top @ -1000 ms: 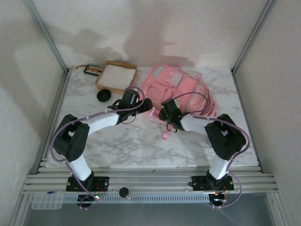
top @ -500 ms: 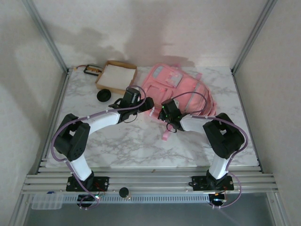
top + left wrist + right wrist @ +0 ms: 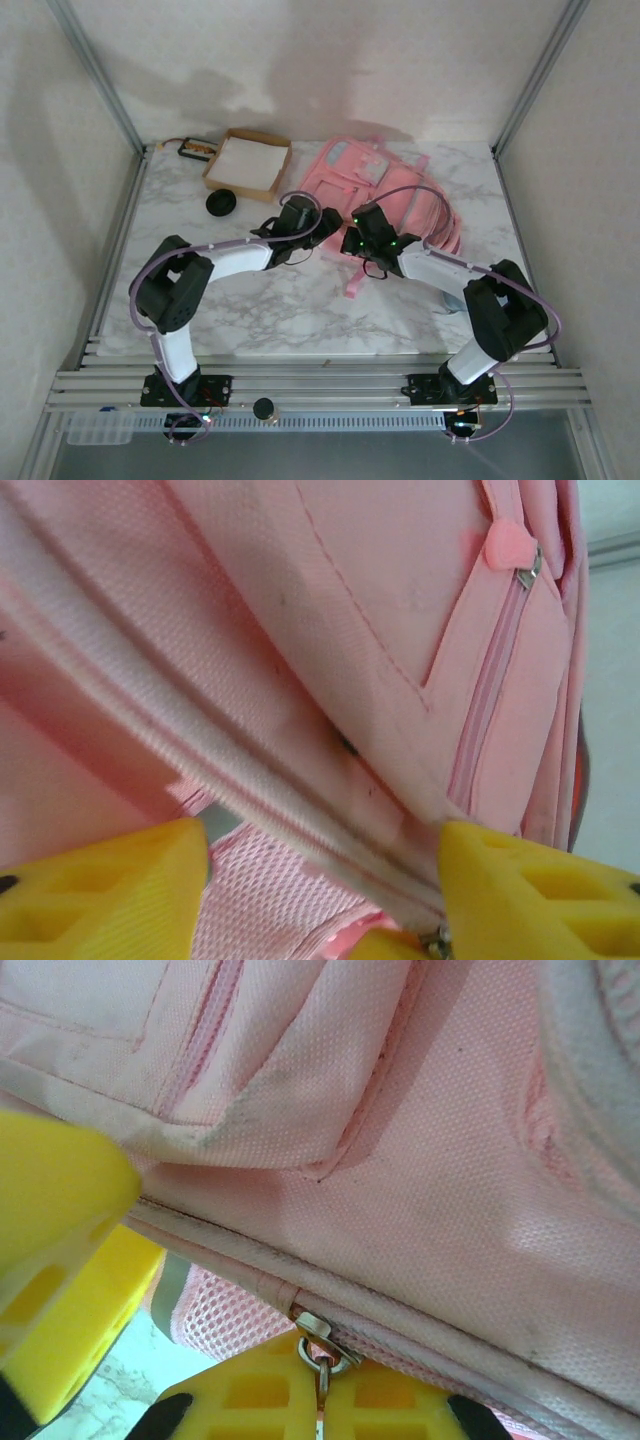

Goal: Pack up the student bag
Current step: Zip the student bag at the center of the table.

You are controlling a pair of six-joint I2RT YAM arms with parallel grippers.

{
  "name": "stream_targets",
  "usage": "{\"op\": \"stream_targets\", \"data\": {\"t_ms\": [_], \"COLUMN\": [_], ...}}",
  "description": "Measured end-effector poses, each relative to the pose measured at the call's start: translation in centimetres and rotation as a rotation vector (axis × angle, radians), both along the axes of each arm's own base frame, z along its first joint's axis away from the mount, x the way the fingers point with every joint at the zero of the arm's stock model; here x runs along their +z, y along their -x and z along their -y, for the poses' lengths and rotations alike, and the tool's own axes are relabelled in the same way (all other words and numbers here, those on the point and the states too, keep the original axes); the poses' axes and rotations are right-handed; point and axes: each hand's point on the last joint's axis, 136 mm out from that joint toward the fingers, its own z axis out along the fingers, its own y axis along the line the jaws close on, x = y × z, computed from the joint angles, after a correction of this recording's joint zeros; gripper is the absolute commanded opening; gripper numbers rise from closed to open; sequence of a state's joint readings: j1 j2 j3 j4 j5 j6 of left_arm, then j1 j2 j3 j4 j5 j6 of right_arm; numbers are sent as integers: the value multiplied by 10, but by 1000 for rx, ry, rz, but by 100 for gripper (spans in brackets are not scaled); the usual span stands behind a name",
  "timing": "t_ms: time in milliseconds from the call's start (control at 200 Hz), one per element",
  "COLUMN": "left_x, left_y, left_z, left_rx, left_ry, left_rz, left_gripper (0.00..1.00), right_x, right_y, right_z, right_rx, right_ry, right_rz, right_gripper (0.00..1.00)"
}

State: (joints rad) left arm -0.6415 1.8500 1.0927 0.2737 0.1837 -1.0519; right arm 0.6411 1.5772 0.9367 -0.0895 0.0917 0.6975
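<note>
The student bag lies flat at the back middle-right of the table, pink with grey-white panels. Both grippers meet at its near-left edge. My left gripper is open, its yellow fingers wide apart on either side of the bag's pale zip seam and pink mesh. My right gripper is shut on the metal zip pull, which hangs from the slider on the same seam. A left-gripper finger shows at the left of the right wrist view.
A brown cardboard box with a white inside stands at the back left, a black round lid in front of it and a small dark device to the left of it. A pink strap trails toward the front. Metal frame posts border the table.
The left gripper has slid right to the bag's near-left edge. The right gripper has shifted slightly toward the bag, and its elbow has swung out to the right.
</note>
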Motion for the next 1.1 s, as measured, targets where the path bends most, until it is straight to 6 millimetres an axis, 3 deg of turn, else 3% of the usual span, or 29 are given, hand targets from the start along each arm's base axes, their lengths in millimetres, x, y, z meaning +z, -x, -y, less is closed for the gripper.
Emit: {"op": "stream_targets", "data": {"t_ms": [105,200,285,591,861,951,1051,1097], "left_x": [-4,-3,1,9,12,10,12,13], "left_y": [-5,-8,-10,-14,-37,-47,-51,-52], "left_z": [8,9,10,3,-32,-40,-41,-43], "left_rx": [25,61,81,71,10,-31,-73,-74], "left_ry": [33,52,72,82,-31,-54,-69,-72], "left_rz": [-14,-15,-7,0,19,8,13,20], "left_gripper": [44,18,0,0,0,0,45,54], "right_x": [-1,-1,-2,13,12,19,21,20], "right_y": [3,3,5,15,45,46,47,49], "right_z": [1,3,4,28,88,94,86,83], "right_rx": [19,25,24,-14,-92,-97,-57,-45], "right_ry": [10,24,34,70,130,125,102,97], "right_rz": [-10,-17,-27,-31,-76,-59,-48,-53], "right_gripper": [0,0,0,0,0,0,0,0]}}
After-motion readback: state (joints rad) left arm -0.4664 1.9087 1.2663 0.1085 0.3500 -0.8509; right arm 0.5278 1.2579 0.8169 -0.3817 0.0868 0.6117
